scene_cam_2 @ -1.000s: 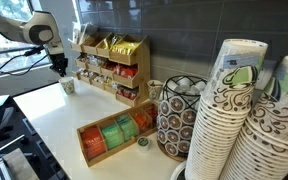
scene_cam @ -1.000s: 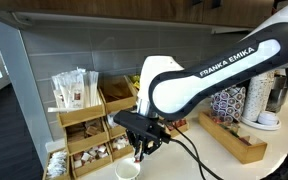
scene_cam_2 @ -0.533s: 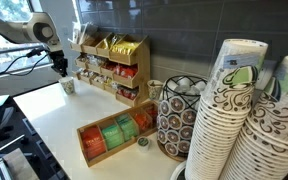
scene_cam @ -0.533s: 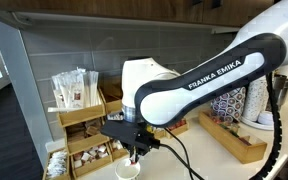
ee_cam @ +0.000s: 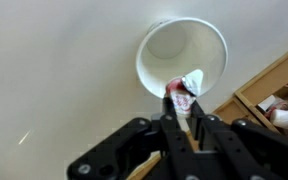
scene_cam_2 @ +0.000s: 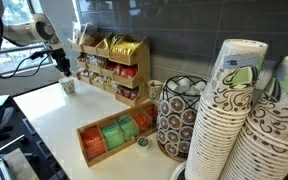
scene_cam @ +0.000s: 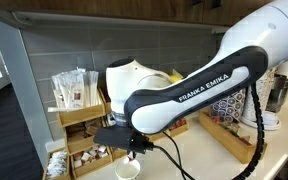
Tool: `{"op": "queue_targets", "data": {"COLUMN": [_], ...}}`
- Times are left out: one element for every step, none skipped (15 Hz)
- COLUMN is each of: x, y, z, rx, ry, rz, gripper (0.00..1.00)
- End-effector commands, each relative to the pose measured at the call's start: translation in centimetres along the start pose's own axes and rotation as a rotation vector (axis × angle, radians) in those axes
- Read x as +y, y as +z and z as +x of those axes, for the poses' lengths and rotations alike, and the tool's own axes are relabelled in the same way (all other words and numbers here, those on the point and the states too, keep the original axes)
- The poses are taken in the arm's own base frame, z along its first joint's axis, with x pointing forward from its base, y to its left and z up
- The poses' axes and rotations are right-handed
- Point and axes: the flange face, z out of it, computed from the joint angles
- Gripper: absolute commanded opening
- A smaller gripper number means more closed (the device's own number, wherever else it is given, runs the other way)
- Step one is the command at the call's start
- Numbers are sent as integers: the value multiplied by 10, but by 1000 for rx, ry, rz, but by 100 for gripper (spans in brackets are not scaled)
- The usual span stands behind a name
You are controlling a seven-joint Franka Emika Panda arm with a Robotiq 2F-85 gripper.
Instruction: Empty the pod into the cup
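Pinching one pod (ee_cam: pixel 184 83), the pincer (ee_cam: pixel 183 102) overhangs one cup (ee_cam: pixel 160 40).

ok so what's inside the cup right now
In the wrist view the cup looks bare inside, just pale wall and floor. The pod, held in the pincer, covers the near edge, so anything beneath it cannot be seen.

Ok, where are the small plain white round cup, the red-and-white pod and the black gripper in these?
small plain white round cup (ee_cam: pixel 174 45), wrist view, bare inner wall.
red-and-white pod (ee_cam: pixel 187 82), wrist view, its upper end by the cup's rim.
black gripper (ee_cam: pixel 183 100), wrist view, midway between its fingertips.
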Motion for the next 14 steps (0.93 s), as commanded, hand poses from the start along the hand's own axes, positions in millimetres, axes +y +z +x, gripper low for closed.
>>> {"op": "queue_targets", "data": {"x": [-10, -12, -14, -16, -18, -20, -21, -17, -18, -19, -19, -19, -19, -19], "y": [-1, -2, -2, -3, -4, -6, -9, -8, -9, -10, -11, -11, -11, -11], "z": [-4, -6, -8, -11, -14, -16, -15, -15, -16, -16, -15, -15, -15, -15], "rx": [80, 95, 101, 104, 102, 82, 63, 77, 76, 76, 76, 76, 76, 76], "ry": [-27, -38, -65, -76, -87, -84, -85, -71, -73, -74, -75, -76, -76, -77], "rz": [-41, -48, -52, -58, -59, -38, -9, -27, -20, -17, -16, -15, -15, -15], "gripper": [5, 5, 5, 5, 5, 5, 5, 18, 18, 18, 18, 18, 18, 18]}}
